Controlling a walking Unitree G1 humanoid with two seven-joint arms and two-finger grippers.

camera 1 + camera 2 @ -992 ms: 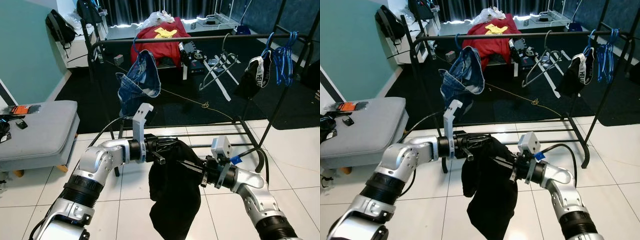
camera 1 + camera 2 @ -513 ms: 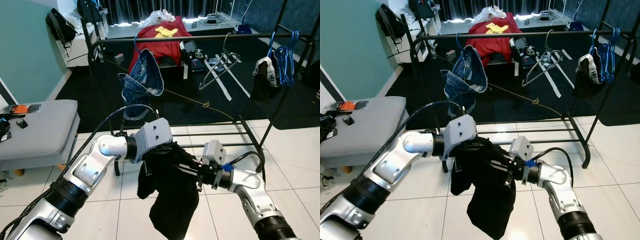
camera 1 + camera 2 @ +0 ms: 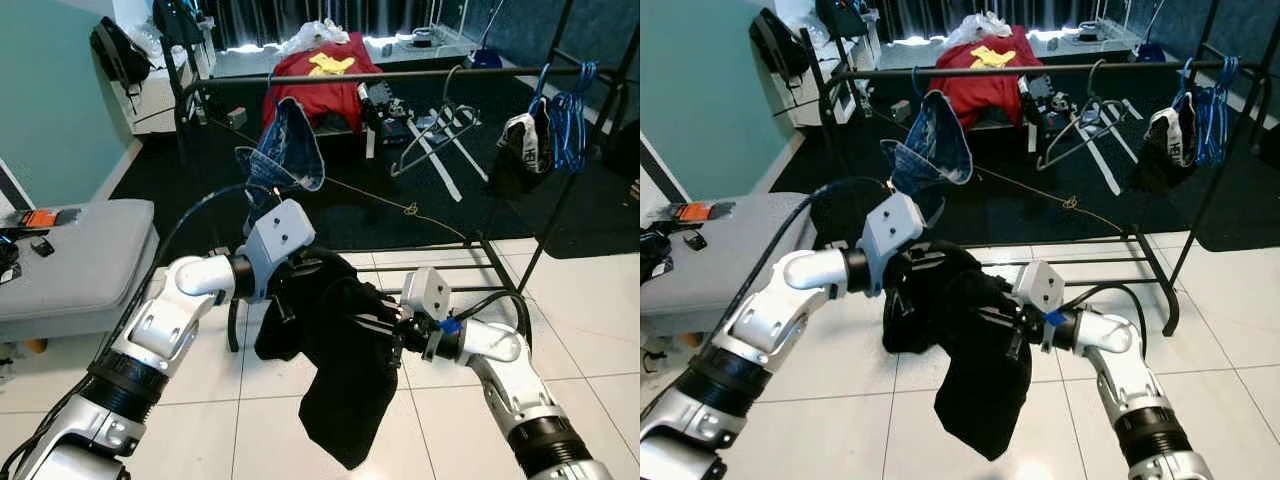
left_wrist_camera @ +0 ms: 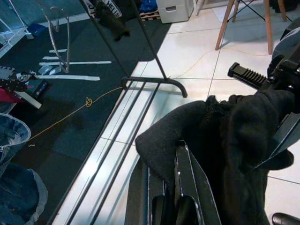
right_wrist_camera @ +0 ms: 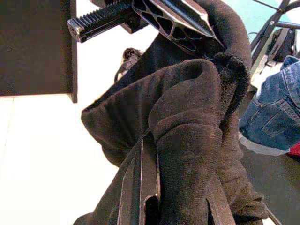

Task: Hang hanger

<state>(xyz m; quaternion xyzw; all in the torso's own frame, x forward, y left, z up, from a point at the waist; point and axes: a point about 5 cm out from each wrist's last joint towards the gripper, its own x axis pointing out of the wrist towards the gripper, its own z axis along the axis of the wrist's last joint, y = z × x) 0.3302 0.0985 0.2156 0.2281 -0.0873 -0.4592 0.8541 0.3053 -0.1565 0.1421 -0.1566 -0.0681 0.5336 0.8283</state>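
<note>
Two hands meet in one black garment [image 3: 340, 360] held over the white tile floor [image 3: 590, 330], in front of the clothes rack [image 3: 400, 76]. The left hand [image 3: 290, 290] comes in from the left, its fingers [image 4: 180, 187] buried in the cloth; in the left wrist view they lie close together with a fold of the garment draped over them, so it is gripping the garment. The right hand [image 3: 395, 335] reaches in from the right, and in the right wrist view its fingers [image 5: 140, 187] are narrow and wrapped in the same cloth, holding it. The garment hangs below both hands, its lower end well above the tiles. I cannot tell whether a hanger is inside it.

To the left stands a grey bench [image 3: 70, 260]. Beyond the hands, jeans [image 3: 285, 150] hang from the rack's top bar at the left, an empty hanger [image 3: 435, 125] hangs near the middle, and a black-and-white item [image 3: 520, 140] with blue hangers [image 3: 570, 110] hangs at the right. Behind the rack, on dark carpet, stands something draped with a red cloth [image 3: 320, 75].
</note>
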